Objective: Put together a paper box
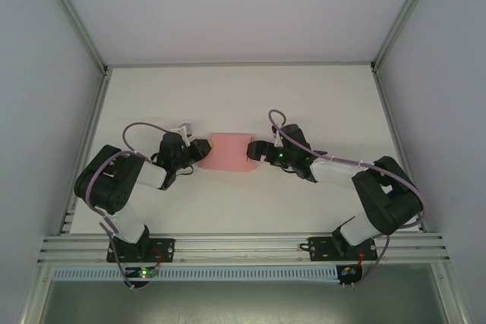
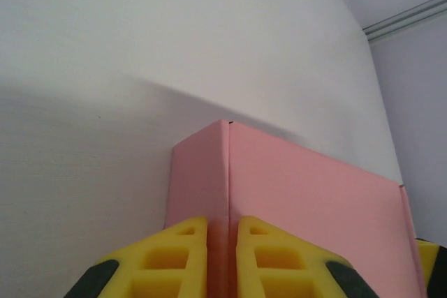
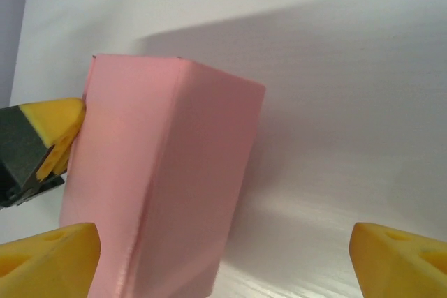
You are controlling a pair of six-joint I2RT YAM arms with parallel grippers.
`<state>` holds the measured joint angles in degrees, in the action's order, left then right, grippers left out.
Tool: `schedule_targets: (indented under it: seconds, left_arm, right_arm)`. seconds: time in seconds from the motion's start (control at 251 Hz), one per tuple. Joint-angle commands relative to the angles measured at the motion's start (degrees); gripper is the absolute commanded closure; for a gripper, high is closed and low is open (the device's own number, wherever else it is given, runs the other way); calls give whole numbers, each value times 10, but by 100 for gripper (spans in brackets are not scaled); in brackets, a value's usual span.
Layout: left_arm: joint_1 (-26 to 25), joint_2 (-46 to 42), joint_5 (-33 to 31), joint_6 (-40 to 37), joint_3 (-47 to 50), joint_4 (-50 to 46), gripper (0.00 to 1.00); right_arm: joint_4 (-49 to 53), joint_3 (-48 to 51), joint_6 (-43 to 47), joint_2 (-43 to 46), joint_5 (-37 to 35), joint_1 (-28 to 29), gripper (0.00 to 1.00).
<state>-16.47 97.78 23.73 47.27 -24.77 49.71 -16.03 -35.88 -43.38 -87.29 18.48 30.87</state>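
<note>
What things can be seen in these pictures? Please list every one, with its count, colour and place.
paper box: one, pink, middle of the table, between the two claws
table: one, white, under everything
walls: pale grey, at the left, far and right sides of the table
rail: one, silver, along the near edge, the arm bases on it
cables: two, mauve, one looped over each arm
arms: two, black and white, left and right of the box
left claw: one, yellow fingers, shut on a thin edge of the box
right claw: one, yellow fingers, open, at the box's right side
</note>
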Motion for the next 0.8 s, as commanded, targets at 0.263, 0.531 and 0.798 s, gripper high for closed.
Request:
schedule_targets:
  seconds: [0.263, 0.531, 0.798]
  left_arm:
    - [12, 49, 25, 7, 42, -104, 93]
    - [12, 54, 23, 1, 30, -119, 94]
    - [11, 28, 40, -23, 14, -123, 79]
  right_arm:
    - [-118, -23, -79, -103, 117, -2, 17]
    - [-185, -47, -102, -133, 150, 7, 28]
    - [-181, -12, -97, -80, 137, -8, 60]
